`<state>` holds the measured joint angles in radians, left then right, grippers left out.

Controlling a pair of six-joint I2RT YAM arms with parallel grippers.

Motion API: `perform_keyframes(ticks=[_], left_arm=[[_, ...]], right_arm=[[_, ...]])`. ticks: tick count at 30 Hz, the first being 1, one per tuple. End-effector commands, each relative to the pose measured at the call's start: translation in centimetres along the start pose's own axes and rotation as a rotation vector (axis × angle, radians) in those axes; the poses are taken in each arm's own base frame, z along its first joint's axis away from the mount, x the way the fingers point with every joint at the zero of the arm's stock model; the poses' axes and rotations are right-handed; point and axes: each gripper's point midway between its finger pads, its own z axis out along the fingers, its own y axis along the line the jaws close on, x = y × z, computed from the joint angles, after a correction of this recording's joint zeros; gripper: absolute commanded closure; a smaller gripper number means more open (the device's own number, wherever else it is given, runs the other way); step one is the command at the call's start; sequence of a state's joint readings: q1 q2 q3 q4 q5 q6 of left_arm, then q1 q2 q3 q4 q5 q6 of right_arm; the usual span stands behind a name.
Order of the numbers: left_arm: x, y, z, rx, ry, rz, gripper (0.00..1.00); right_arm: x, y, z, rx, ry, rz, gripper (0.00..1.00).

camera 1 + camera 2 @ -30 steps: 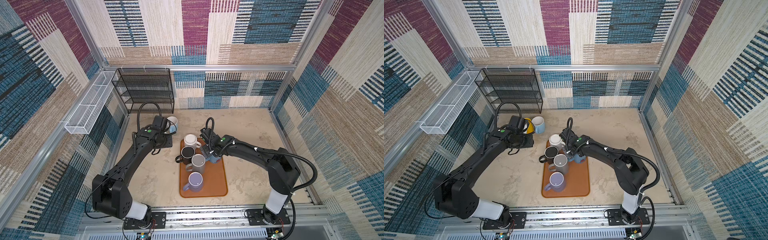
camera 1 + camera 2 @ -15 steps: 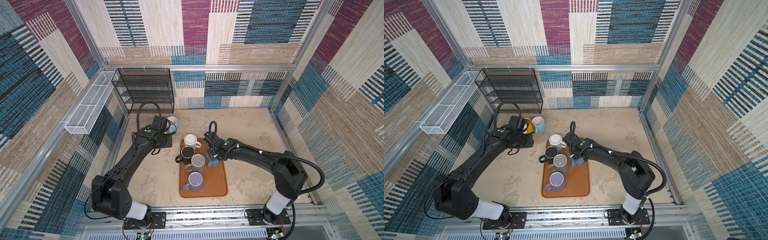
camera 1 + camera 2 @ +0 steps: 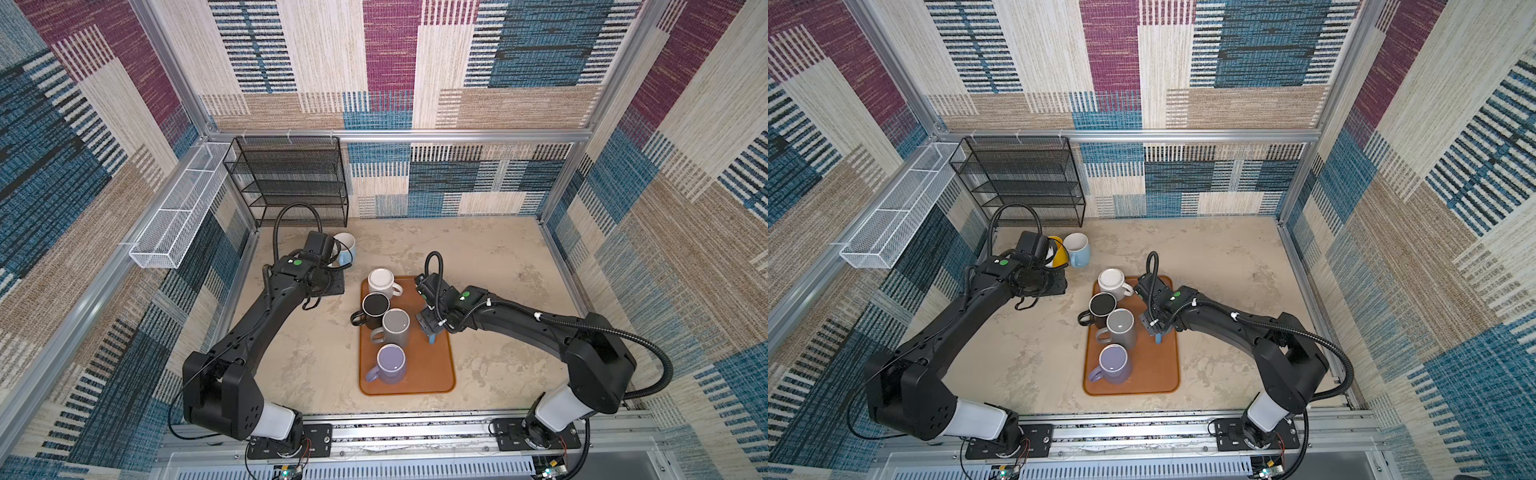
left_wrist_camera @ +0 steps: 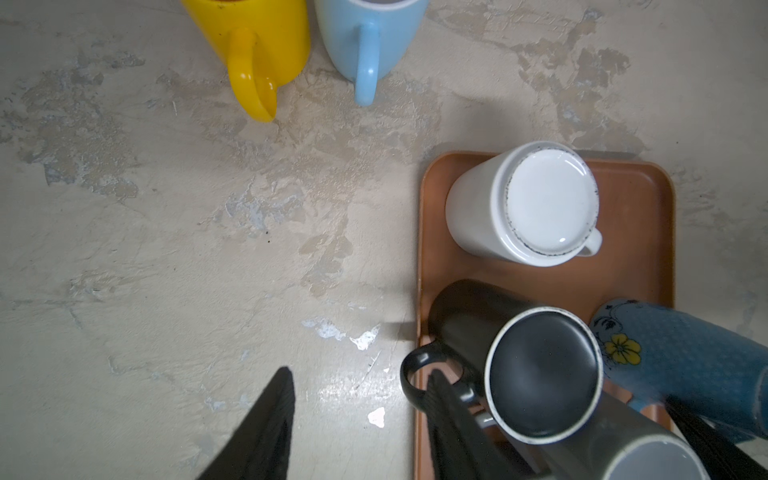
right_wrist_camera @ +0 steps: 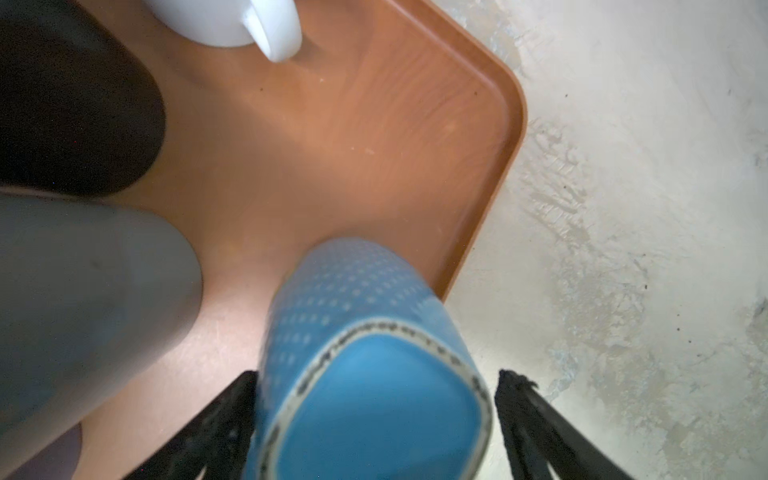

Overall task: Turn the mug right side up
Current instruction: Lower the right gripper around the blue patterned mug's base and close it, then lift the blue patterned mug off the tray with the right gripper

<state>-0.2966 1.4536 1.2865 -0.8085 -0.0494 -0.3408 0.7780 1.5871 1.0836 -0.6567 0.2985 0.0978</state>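
One blue mug (image 5: 332, 311), between gripper fingers

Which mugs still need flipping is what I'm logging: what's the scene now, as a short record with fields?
tray: five mugs on or just over it
white mug: on tray, base up
black mug: on tray, base up
grey mug, purple mug: on tray, which way up unclear
blue dotted mug: on or just over tray, base up
right gripper: fingers either side of blue dotted mug, grip unclear
left gripper: open, empty, over table at tray's edge
yellow mug, light blue mug: on table, off tray
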Motion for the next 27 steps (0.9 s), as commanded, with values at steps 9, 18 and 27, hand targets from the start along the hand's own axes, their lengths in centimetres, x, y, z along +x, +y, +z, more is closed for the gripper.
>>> perform_keyframes(ticks=[9, 18, 27], left_arm=[[-0.2, -0.1, -0.3, 0.002, -0.005, -0.007, 0.52], [-0.1, 0.0, -0.4, 0.003, -0.007, -0.007, 0.52], [0.1, 0.2, -0.8, 0.0, -0.017, -0.007, 0.52]], right_arm=[[3.3, 0.4, -0.9, -0.056, 0.067, 0.021, 0.21], [3.4, 1.2, -1.1, -0.104, 0.072, 0.018, 0.44], [2.8, 1.4, -0.7, -0.104, 0.081, 0.011, 0.59]])
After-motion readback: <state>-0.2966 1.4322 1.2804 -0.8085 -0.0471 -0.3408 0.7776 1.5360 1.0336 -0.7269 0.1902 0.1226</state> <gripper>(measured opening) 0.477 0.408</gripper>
